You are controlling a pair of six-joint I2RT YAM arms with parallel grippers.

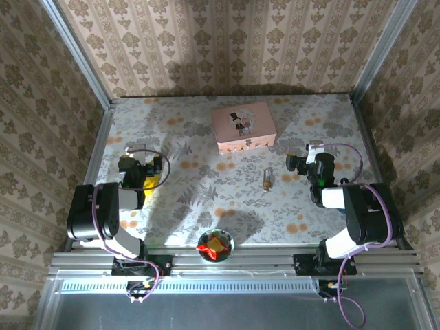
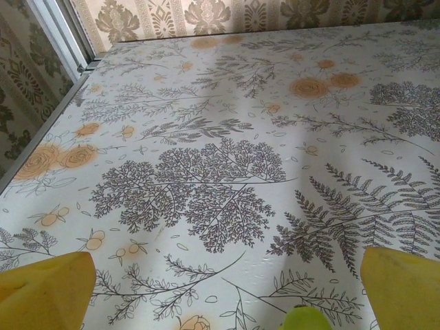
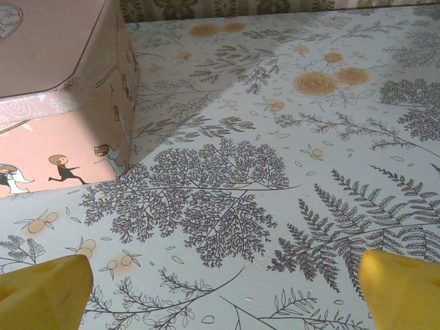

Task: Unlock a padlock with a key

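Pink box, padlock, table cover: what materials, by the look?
Pink rounded-corner box: thin metal or card, cannot tell which; smooth satin finish with printed cartoon figures.
Tiny brass-yellow padlock: body looks like brass-type metal, with a thin silvery shackle; too small to judge the finish.
Floral-printed table cover: likely a vinyl sheet, going by the soft sheen under the light.

Cover of the table (image 1: 206, 206): pale grey-white, printed with grey ferns and trees and orange roses; walls (image 1: 206, 41): beige wallpaper in striped damask. Pink tin box (image 1: 243, 127), small cartoon figures on lid and side; padlock (image 1: 267, 180), brass-yellow; bowl (image 1: 216, 245), green, with red and yellow pieces inside. Yellow fingers on the left gripper (image 2: 227, 275) and the right gripper (image 3: 223, 275).
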